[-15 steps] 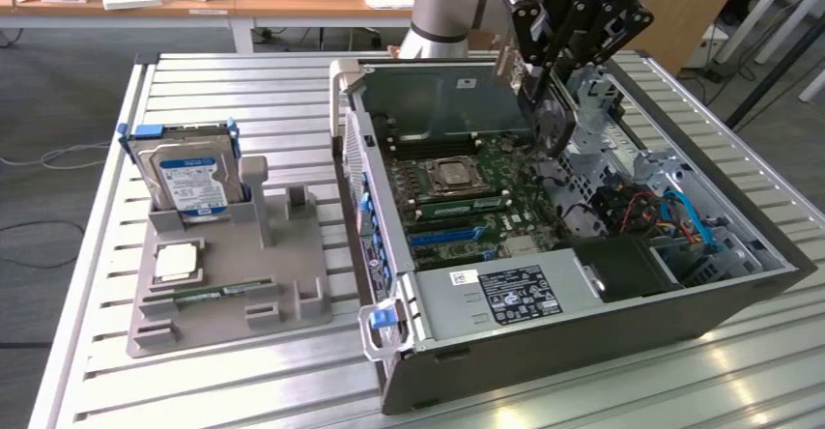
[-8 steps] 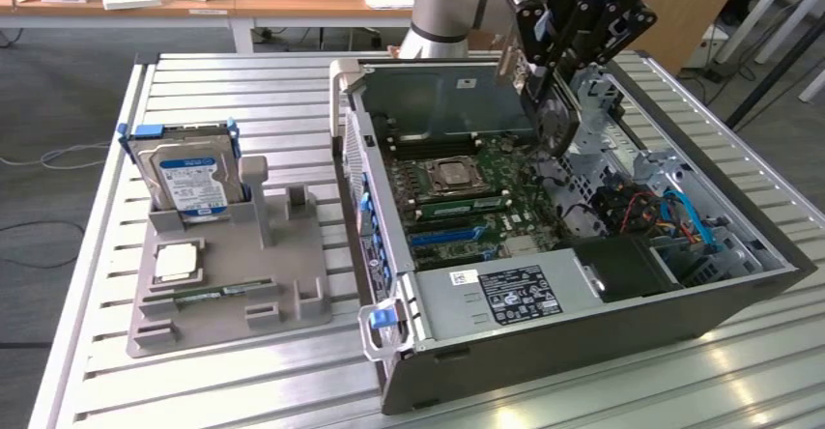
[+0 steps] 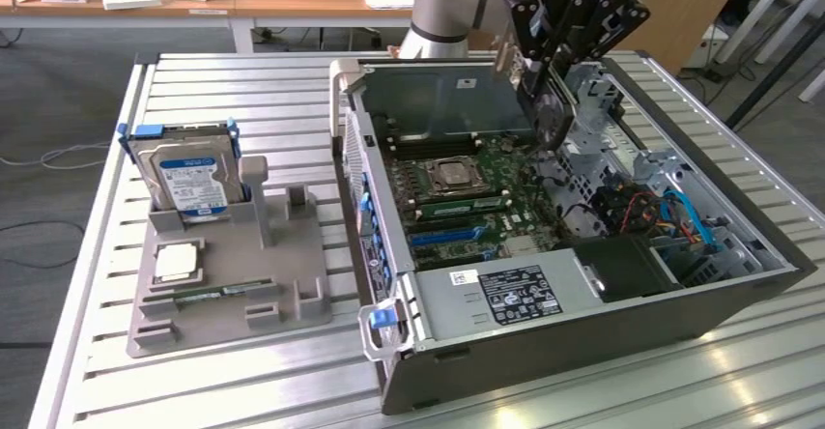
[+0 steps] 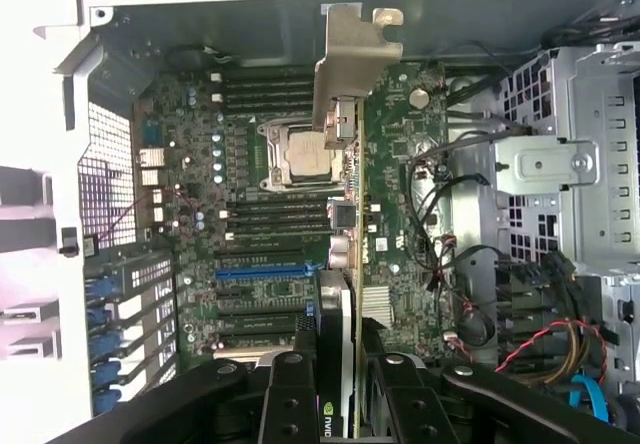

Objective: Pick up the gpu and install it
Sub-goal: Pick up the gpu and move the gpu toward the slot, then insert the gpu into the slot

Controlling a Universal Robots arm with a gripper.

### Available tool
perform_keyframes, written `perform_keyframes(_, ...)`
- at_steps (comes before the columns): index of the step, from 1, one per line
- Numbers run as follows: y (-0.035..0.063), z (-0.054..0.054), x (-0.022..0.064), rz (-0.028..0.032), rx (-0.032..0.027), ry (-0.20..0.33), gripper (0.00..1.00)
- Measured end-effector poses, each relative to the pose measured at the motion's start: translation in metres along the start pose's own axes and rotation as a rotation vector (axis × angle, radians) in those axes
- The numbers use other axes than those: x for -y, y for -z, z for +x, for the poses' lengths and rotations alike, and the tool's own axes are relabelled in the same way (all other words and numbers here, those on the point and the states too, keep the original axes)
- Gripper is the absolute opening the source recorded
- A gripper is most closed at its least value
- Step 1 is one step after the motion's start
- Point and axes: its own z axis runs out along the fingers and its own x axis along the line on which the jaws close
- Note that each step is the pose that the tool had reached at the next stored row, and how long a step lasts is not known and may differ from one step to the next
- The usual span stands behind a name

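Note:
The gpu (image 3: pixel 547 112), a thin dark card, hangs edge-down over the open computer case (image 3: pixel 722 299), above the motherboard (image 3: pixel 465 197). My gripper (image 3: pixel 535 70) is shut on the card's upper edge. In the wrist view the gpu (image 4: pixel 347 254) is seen edge-on, with its silver end bracket (image 4: pixel 350 59) pointing to the top of the picture. The gripper (image 4: pixel 340 369) clamps it, with one black finger (image 4: pixel 288 394) on either side. The card floats over the CPU socket (image 4: pixel 300 154) and the expansion slots (image 4: pixel 260 274), apart from the board.
A grey holder (image 3: pixel 290 299) stands on the slatted table (image 3: pixel 193 390) at the exterior view's left. It carries a silver hard drive in a blue frame (image 3: pixel 187 173), a CPU chip (image 3: pixel 177 262) and a slim memory stick (image 3: pixel 213 294). Drive cages and cables (image 3: pixel 658 216) crowd the case's right side.

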Motion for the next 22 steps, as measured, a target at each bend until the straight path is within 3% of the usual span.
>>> perform_keyframes(6, -0.0013, 0.001, -0.0079, -0.0019, -0.0001, 0.0, 0.27)
perform_keyframes(10, -0.0021, 0.001, -0.0127, -0.0068, -0.0005, 0.0, 0.27)
perform_keyframes(12, -0.0023, 0.001, -0.0131, -0.009, -0.0007, 0.0, 0.27)
perform_keyframes(22, -0.0023, 0.001, -0.0132, -0.0091, -0.0007, 0.0, 0.27)
